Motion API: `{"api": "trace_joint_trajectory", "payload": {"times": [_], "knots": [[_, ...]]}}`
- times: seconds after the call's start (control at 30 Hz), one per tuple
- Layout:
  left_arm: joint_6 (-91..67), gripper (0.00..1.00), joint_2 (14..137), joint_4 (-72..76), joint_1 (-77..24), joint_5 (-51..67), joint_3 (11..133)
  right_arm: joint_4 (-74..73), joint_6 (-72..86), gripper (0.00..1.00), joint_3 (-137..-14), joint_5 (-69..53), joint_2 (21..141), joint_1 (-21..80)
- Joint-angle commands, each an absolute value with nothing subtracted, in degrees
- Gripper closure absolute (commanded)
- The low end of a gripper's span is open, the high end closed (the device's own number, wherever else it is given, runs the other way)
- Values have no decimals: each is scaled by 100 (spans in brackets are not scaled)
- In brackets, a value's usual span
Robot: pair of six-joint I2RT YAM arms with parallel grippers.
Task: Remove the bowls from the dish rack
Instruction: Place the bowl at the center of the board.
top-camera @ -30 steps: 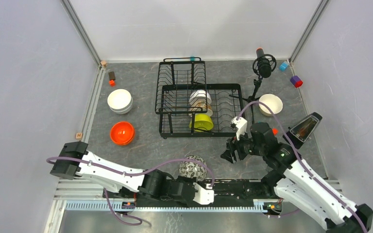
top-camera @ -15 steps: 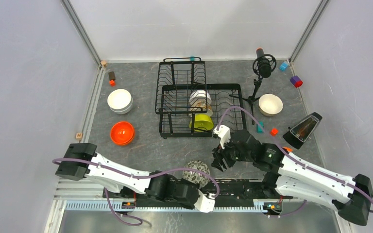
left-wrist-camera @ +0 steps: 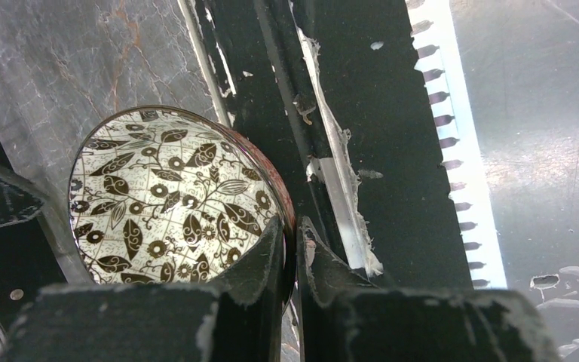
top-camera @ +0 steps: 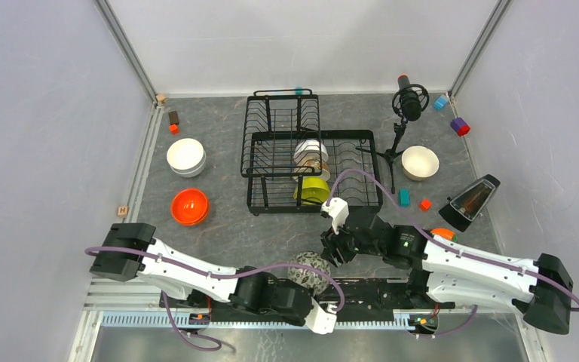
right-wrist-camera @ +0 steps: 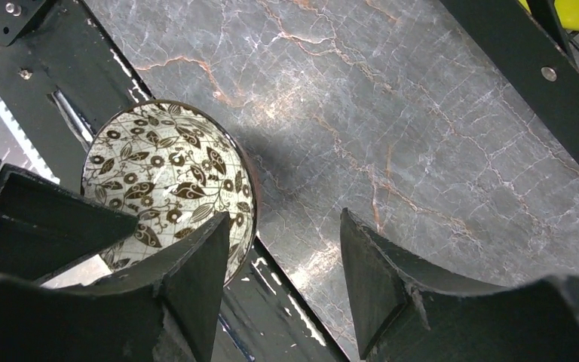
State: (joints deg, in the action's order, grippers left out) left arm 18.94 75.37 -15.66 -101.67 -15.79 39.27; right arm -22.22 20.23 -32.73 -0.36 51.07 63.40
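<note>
The dark-patterned bowl (top-camera: 307, 271) is at the near edge of the table, over the black base rail. My left gripper (top-camera: 312, 288) is shut on its rim; in the left wrist view the fingers (left-wrist-camera: 292, 226) pinch the rim of the bowl (left-wrist-camera: 166, 196). My right gripper (top-camera: 332, 252) is open just right of the bowl; in the right wrist view (right-wrist-camera: 285, 219) its left finger overlaps the bowl (right-wrist-camera: 170, 177). The black dish rack (top-camera: 350, 162) holds a lime green bowl (top-camera: 314, 189) and white bowls (top-camera: 310, 154).
A stack of white bowls (top-camera: 186, 156) and an orange bowl (top-camera: 189, 206) sit at the left. A cream bowl (top-camera: 420, 161) sits right of the rack by the microphone tripod (top-camera: 408, 102). A dark wedge-shaped object (top-camera: 469, 201) and small blocks (top-camera: 404, 197) lie at the right.
My right arm has swung left and toward the near edge, bringing its open gripper beside the patterned bowl. My left gripper has drawn the bowl slightly nearer the base rail.
</note>
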Motion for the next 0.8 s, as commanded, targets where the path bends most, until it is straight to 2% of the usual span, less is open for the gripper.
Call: {"api": "trace_joint_trajectory", "payload": {"times": [0.0, 0.77], "knots": [[2182, 98, 7472, -1092, -10205, -1541, 4178, -1881, 2111, 40, -3149, 161, 5214, 6470], [1923, 98, 7638, -814, -10206, -1430, 4176, -1648, 2234, 56, -2786, 177, 5837, 6941]]}}
